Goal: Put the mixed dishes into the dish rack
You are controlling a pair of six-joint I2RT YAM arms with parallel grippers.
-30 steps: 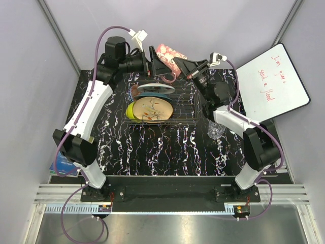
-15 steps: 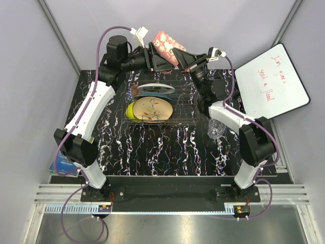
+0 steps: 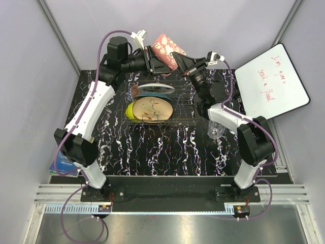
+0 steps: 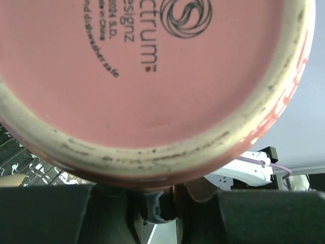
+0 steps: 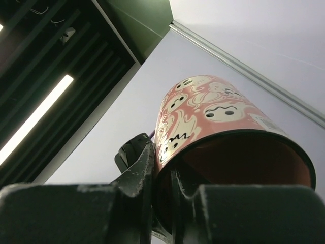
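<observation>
The pink mug [image 3: 165, 47], patterned with ghost faces, hangs in the air above the back of the dish rack [image 3: 185, 109]. My left gripper [image 3: 158, 60] is shut on it from the left; in the left wrist view the mug's base [image 4: 152, 76] fills the frame above the nearly closed jaws of the left gripper [image 4: 175, 203]. My right gripper [image 3: 181, 60] straddles the mug's rim [image 5: 223, 117] from the right, one finger outside and one inside, and the right gripper [image 5: 162, 173] shows a dark gap at the inner finger. In the rack stand a teal plate [image 3: 152, 93], a peach floral plate [image 3: 152, 109] and a lime-yellow bowl [image 3: 130, 109].
A clear glass [image 3: 216, 129] lies on the black marbled table to the right of the rack. A white board with red writing [image 3: 271, 84] leans at the far right. A blue-green book [image 3: 63, 165] lies off the table's left edge.
The mug has stayed about where it was. My left jaws have closed on it, and my right jaws have eased apart.
</observation>
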